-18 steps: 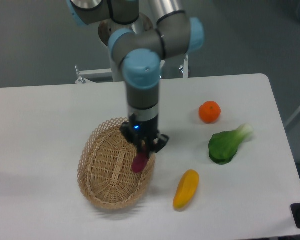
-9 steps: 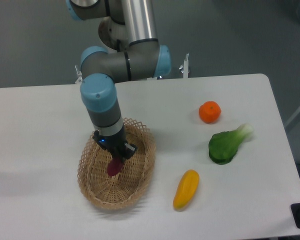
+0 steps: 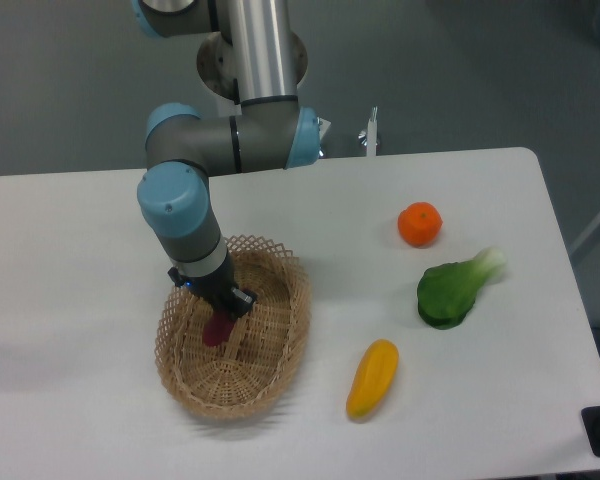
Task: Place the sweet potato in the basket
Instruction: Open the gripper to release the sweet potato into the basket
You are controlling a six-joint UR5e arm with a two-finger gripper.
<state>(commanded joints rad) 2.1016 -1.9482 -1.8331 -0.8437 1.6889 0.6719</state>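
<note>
The sweet potato is a small magenta tuber, hanging end-down from my gripper inside the basket. The gripper is shut on its upper end, so only the lower part shows. The basket is an oval tan wicker one with a looped rim, at the front left of the white table. The sweet potato's lower tip is at or just above the basket's woven floor; I cannot tell whether it touches.
A round orange lies at the right rear. A green bok choy lies right of centre. A yellow-orange elongated fruit lies just right of the basket. The arm's base stands behind the table.
The gripper has moved left from the basket's right rim to over its middle-left, carrying the sweet potato. The arm's elbow swung left with it.
</note>
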